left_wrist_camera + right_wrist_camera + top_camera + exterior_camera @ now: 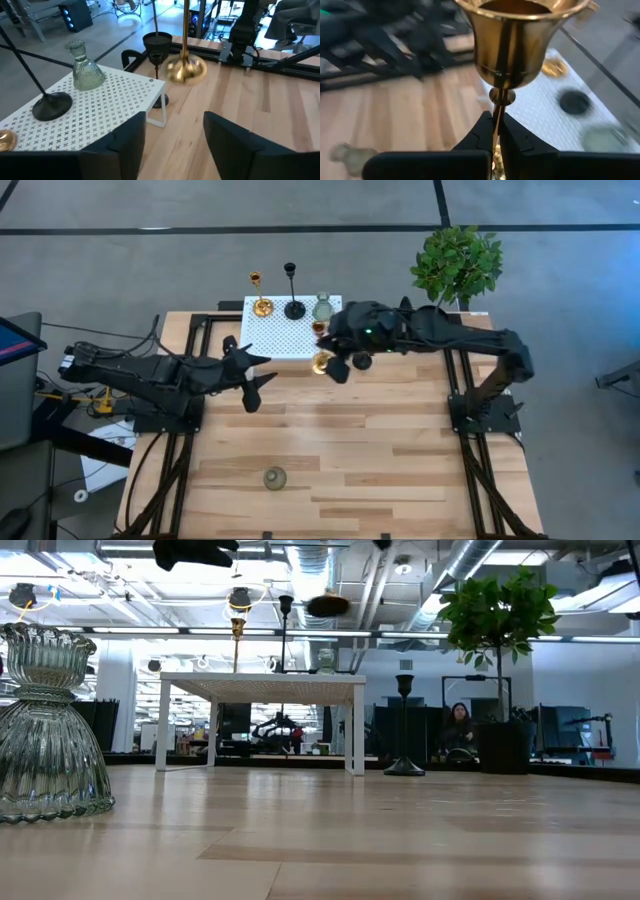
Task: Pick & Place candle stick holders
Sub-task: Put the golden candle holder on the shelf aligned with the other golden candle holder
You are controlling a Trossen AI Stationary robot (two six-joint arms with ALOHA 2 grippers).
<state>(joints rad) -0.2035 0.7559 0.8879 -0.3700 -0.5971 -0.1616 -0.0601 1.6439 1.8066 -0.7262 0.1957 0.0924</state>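
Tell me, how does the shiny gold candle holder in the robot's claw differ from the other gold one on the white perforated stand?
The gold holder in the right gripper is lifted off the wooden table, its thin stem pinched between the fingers. The gold holder on the white perforated stand stands free and upright, touched by nothing. The gripped one hangs just off the stand's edge. Both share a round base, slim stem and cup top.

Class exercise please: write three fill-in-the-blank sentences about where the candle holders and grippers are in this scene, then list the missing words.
1. The right gripper is shut on a ___ holder.
2. The white stand carries a gold, a black and a ___ holder.
3. The left gripper is ___.

Missing words: gold; grey-green; open
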